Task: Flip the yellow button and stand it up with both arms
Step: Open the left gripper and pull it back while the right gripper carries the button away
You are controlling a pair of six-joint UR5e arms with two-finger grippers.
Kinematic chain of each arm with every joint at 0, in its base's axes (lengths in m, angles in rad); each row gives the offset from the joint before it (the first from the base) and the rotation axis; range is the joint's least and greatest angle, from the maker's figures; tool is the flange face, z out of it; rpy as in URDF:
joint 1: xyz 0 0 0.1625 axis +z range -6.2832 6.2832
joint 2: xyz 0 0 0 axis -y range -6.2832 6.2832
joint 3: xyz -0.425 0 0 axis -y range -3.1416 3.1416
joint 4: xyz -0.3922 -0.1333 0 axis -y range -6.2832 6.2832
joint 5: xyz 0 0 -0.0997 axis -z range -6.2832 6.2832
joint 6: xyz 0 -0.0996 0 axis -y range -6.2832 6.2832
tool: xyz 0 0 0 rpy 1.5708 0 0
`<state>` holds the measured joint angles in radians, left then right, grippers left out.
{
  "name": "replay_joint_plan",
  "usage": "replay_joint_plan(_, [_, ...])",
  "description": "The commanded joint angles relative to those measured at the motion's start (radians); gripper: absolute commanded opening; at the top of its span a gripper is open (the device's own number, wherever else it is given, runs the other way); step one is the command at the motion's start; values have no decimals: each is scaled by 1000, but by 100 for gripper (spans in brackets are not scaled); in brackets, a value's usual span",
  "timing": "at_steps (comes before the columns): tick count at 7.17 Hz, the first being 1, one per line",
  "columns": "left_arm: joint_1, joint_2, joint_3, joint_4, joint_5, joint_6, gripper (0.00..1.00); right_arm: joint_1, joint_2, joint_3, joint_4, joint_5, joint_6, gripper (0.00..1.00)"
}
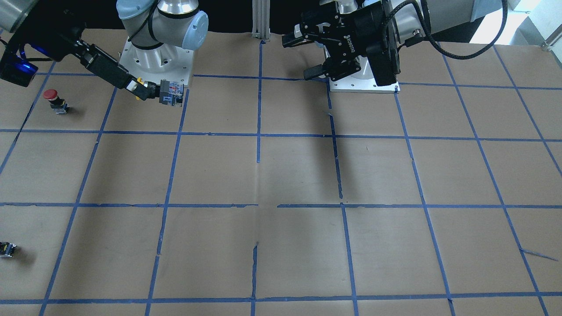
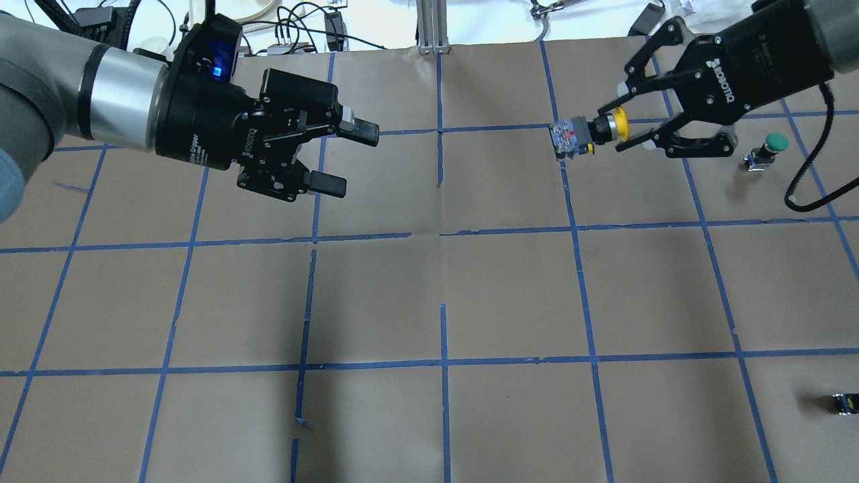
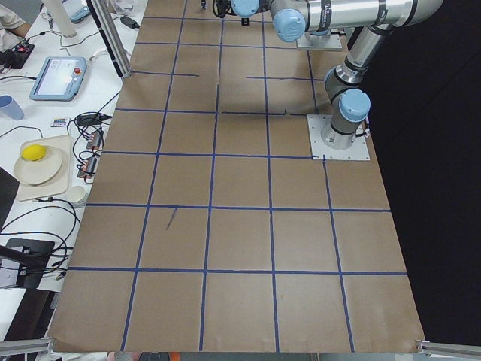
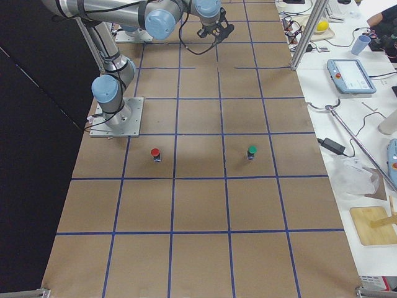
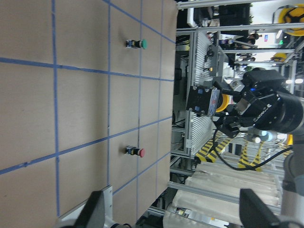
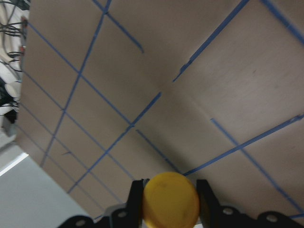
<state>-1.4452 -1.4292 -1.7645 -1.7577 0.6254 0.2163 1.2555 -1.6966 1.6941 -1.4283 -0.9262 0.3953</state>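
Note:
My right gripper [image 2: 614,129] is shut on the cap of the yellow button [image 2: 576,137] and holds it tilted above the table, its black-and-silver body pointing toward the left arm. The front view shows the same grip, right gripper [image 1: 139,90] on the button [image 1: 171,93]. In the right wrist view the yellow cap [image 6: 171,199] sits between the fingers [image 6: 136,194]. My left gripper [image 2: 349,158] is open and empty in the air, facing the button from well apart. It also shows in the front view [image 1: 300,57]. The left wrist view shows the held button [image 5: 213,100] ahead.
A red-capped button [image 1: 52,98] stands near the right arm. A green-capped button [image 2: 772,144] stands on the table beyond the right gripper. The right arm's base plate [image 1: 145,66] is close behind the held button.

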Motion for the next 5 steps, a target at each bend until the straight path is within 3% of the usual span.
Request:
replay_joint_plan(1, [-23,-42,57,44,298,-44,99,-45,5,56,-21,-292,-351,10])
replay_joint_plan(2, [-36,-75,110,59,403,-72,99,-77,14,108,-143,-389,-481,10])
replay_joint_plan(4, [-142,-199,277,96,763,-77,99,-88,35,252,-443,-610,-666,10])
replay_joint_plan(5, [-190,-259,363,99,874,-78,99,-105,43,286,-546,-667,-737,10])
